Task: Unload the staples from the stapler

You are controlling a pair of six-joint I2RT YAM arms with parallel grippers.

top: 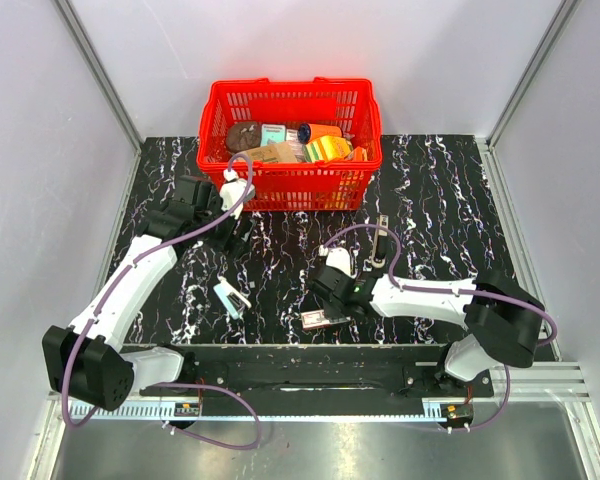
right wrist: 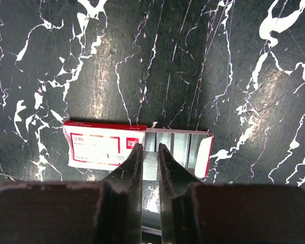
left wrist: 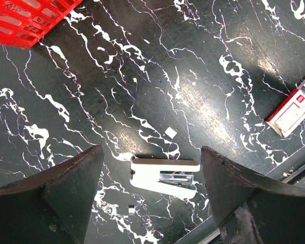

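The stapler [top: 230, 297] lies on the black desk [top: 430, 200] with nothing on top of it. The left tool [left wrist: 150, 152] hangs near it, fingers [left wrist: 71, 188] spread wide and holding nothing. Far behind the stapler sits a full red basket [top: 290, 145]. To its right, the right tool [top: 328, 300] is over a small red-and-white box [top: 315, 320].

Only the right wrist view shows that box slid open with silver staples [right wrist: 175, 145] inside. That tool's fingers [right wrist: 134, 168] are almost together, but I cannot tell if they pinch anything. Only the left wrist view shows a tiny white scrap [left wrist: 171, 132] beside the stapler.

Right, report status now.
Left end effector open, clear of stapler lying on table. Right end effector nearly shut over open staple box. Nothing covering stapler.
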